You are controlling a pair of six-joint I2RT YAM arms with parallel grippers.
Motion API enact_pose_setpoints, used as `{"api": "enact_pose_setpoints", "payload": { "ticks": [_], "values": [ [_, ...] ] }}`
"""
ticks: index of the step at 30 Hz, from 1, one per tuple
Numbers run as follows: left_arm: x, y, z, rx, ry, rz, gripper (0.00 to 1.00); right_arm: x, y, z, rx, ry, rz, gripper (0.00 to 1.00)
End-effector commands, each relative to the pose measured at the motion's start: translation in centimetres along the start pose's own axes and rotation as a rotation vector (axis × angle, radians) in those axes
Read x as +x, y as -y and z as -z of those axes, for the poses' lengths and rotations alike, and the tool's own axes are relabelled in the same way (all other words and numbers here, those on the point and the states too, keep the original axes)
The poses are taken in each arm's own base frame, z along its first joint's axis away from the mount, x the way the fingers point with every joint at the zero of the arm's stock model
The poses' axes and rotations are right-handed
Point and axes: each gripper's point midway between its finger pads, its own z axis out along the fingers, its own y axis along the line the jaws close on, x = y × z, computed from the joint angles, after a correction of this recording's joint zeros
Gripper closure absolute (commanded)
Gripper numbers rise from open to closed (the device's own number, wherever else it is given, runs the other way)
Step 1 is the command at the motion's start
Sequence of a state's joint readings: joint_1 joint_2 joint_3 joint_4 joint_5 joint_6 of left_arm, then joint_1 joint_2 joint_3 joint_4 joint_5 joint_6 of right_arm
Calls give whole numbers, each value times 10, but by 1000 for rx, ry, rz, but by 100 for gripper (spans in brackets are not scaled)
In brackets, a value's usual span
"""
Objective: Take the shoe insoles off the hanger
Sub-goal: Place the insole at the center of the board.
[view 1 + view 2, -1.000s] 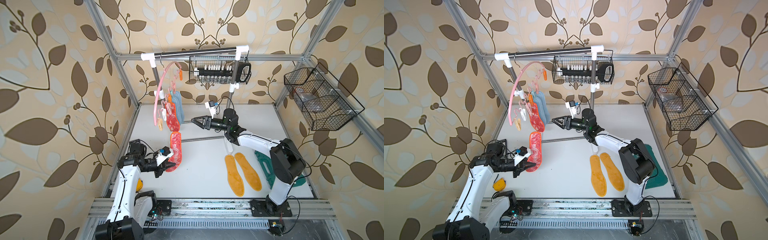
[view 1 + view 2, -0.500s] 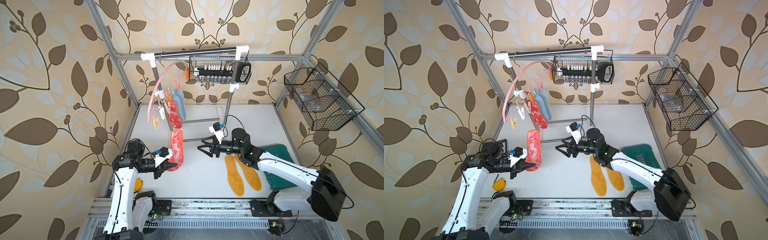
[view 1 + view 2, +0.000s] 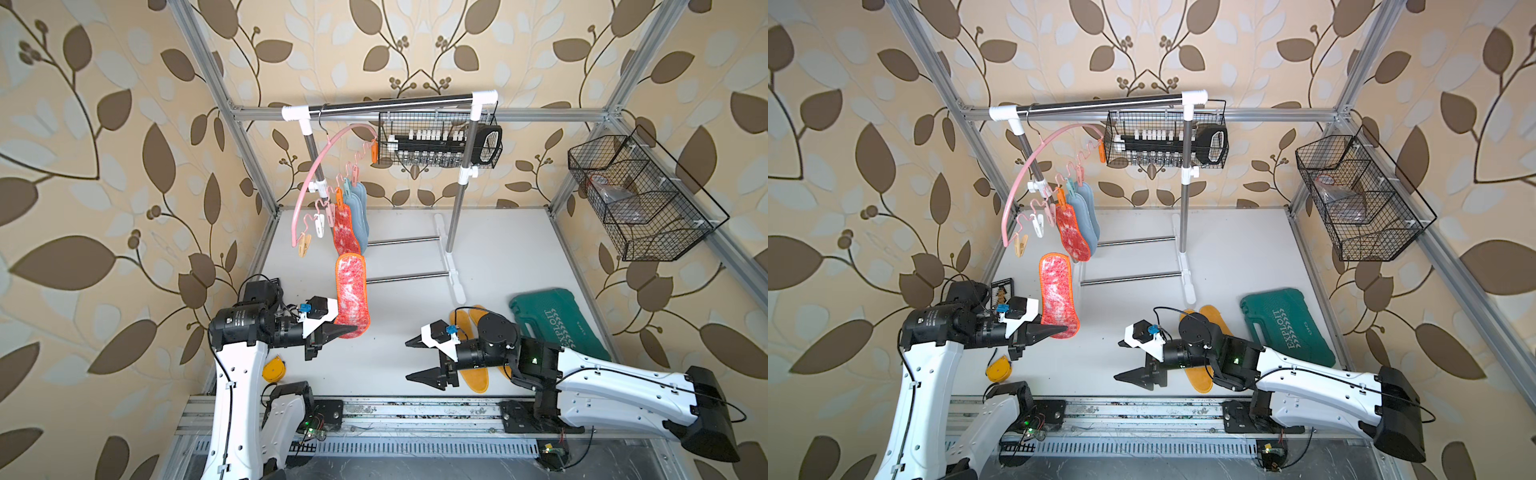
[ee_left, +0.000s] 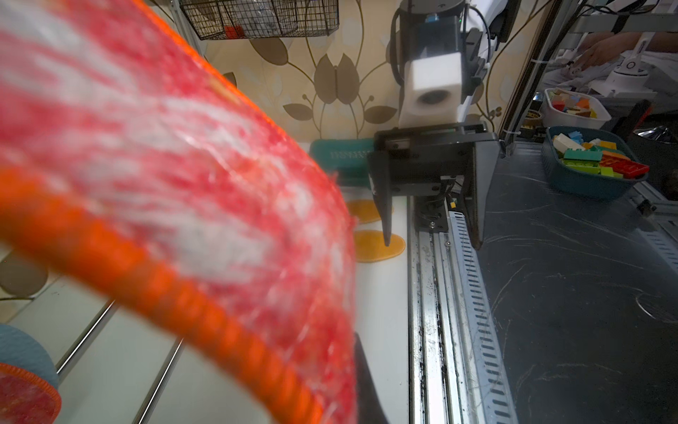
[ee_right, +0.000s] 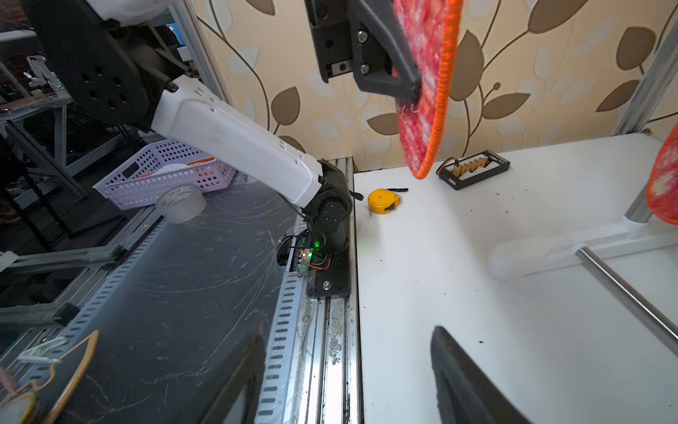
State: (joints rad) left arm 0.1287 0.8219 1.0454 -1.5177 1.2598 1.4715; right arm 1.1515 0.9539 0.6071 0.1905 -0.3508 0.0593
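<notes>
White table (image 3: pixel 498 257); left tool (image 3: pixel 351 330) tight on insole (image 3: pixel 351 286)

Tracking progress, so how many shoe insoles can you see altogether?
6: two orange-yellow insoles flat on the table, one red insole pinched in the left fingers, another red insole and two grey-blue insoles clipped to the hanger. Another could hide behind them.

The fuzzy foot-shaped insole (image 3: pixel 351 291) is mottled red and white with an orange rim. The smooth insoles (image 3: pixel 360 205) are grey-blue, the thin plastic hanger (image 3: pixel 296 220) pink, the flat pair (image 3: pixel 477 380) on the white desk (image 3: pixel 415 316) orange-yellow, the plastic case (image 3: pixel 552 320) dark green.
</notes>
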Motion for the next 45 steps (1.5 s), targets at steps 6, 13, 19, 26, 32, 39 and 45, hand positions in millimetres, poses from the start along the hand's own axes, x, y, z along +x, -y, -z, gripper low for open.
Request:
{"api": "enact_pose_setpoints", "payload": {
  "ticks": [6,13,19,26,32,39,45],
  "values": [
    [-12,21,0,45,65,44,100,-62,3,-22,78,254,100,24],
    [-8,25,0,48,57,44,100,-95,18,-48,136,350,130,21],
    [-5,28,-1,45,52,41,100,-121,15,-62,109,417,155,14],
    [-3,27,-2,49,70,60,100,-139,6,-82,21,463,139,15],
    [2,29,-2,51,41,90,100,-133,2,-96,-13,446,199,27],
    [13,27,-5,65,19,133,100,-120,2,-107,-57,382,236,48],
    [14,18,-5,72,10,162,100,-120,16,-111,-72,382,199,58]
  ]
}}
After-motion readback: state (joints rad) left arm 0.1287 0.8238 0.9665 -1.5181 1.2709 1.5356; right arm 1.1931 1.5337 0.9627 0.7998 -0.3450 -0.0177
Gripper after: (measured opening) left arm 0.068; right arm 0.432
